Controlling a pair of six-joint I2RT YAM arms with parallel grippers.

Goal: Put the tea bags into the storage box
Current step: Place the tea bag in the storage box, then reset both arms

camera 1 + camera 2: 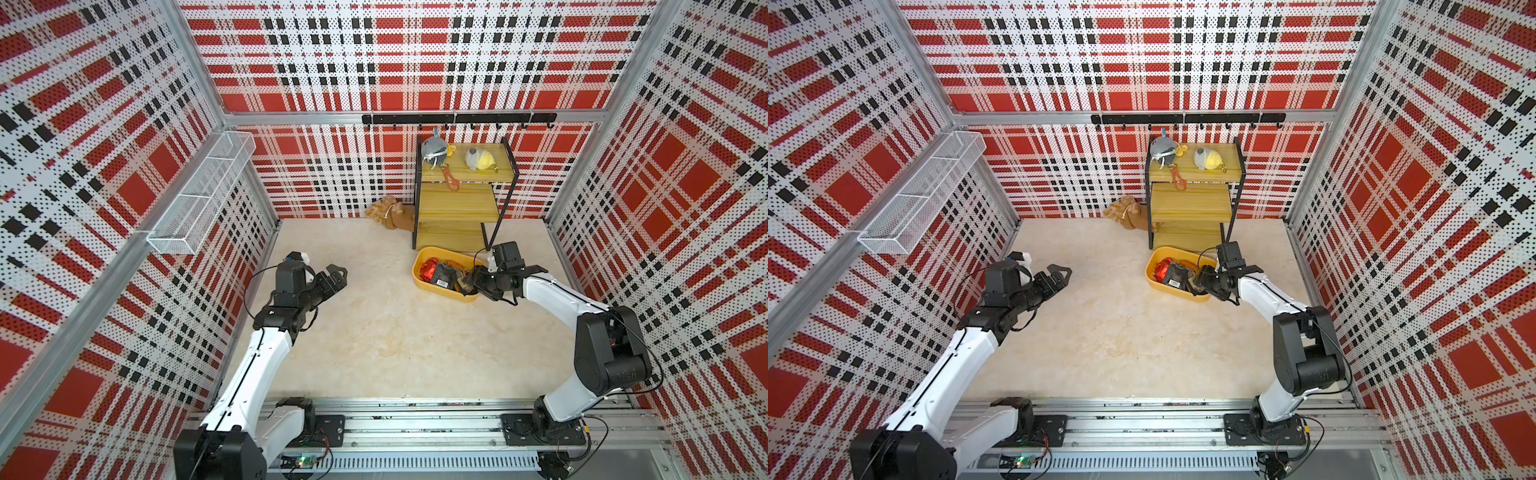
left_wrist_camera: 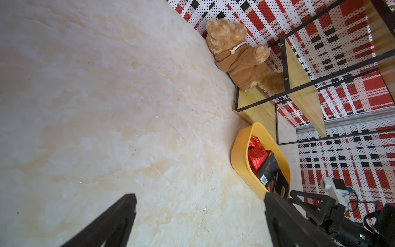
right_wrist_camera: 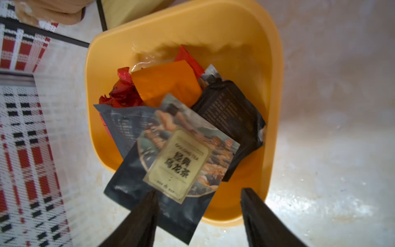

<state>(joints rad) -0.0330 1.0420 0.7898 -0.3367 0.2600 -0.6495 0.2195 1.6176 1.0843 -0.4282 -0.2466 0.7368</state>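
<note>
Both spread, empty: left claw (image 2: 198,195), right claw (image 3: 199,190) above rounded yellow storage box (image 3: 275,85); crinkled foil tea bags (image 3: 177,162) heaped inside.

Both top views high, looking down; wrist views close, sharing storage box (image 2: 239,154).

The top tea bag (image 3: 171,166) label reads 经典乌龙茶.
</note>
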